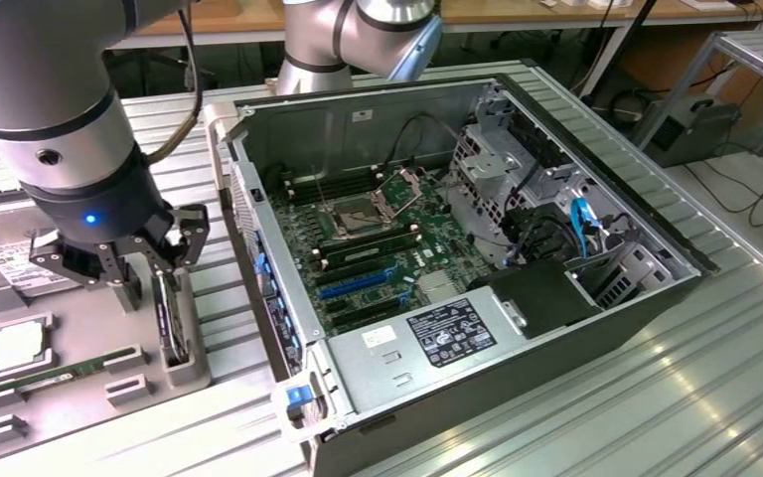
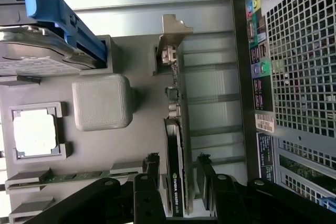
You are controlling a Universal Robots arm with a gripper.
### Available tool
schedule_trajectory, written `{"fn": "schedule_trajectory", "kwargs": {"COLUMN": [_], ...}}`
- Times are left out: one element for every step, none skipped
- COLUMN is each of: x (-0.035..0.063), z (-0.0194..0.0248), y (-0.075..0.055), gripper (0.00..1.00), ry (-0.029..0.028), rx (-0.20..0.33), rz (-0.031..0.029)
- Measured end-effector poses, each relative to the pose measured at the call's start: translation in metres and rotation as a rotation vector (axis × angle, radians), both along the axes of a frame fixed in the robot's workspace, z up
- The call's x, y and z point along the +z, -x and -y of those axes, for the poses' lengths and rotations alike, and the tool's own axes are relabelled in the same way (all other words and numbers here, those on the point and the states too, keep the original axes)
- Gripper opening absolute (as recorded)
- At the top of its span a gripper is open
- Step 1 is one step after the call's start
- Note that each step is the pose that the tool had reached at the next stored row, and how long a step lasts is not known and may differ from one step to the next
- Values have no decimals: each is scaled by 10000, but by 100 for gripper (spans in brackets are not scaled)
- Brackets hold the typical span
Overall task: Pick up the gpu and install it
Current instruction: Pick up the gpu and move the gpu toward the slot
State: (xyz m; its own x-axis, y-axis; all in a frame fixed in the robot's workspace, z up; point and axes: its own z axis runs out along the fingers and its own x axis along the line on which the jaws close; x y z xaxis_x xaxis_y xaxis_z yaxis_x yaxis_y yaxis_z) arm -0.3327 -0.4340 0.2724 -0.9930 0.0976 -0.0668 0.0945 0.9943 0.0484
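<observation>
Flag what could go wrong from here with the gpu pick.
1. The gripper is open with a finger on either side of the gpu, which stands on edge in the grey tray. An off-centre close could tilt the card or let it slip.
2. Its bracket sits against a raised tray block and might snag on lifting.

The arm [image 1: 57, 129] is a thick silver-grey tube with a black ring band. A small blue light [image 1: 88, 219] glows on its black wrist, a black cable [image 1: 186, 79] runs alongside, and the gripper [image 2: 177, 157] is black jointed linkage.
</observation>
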Motion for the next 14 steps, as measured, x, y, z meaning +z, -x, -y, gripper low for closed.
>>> {"fn": "schedule_trajectory", "kwargs": {"x": [-17, -38, -55, -75, -92, -110, -129, -148, -166, -185, -203, -222, -241, -272], "z": [-5, -14, -23, -33, -43, -51, -57, -59, -60, -61, -61, -61, -61, -61], "y": [-2, -4, -7, -9, -11, -12, -14, -16, -16, -16, -16, -16, -17, -16], "gripper": [42, 42, 42, 42, 42, 42, 42, 42, 42, 42, 42, 42, 42, 42], "ry": [0, 1, 1, 1, 0, -1, -1, 0, 0, 0, -1, -1, -1, -1], "rx": [-1, 0, 1, 1, 0, 1, 1, 2, 2, 2, 1, 0, 0, -1], "rz": [0, -2, -1, -1, 0, 1, 1, 0, 0, -1, 0, 0, 0, 0]}}
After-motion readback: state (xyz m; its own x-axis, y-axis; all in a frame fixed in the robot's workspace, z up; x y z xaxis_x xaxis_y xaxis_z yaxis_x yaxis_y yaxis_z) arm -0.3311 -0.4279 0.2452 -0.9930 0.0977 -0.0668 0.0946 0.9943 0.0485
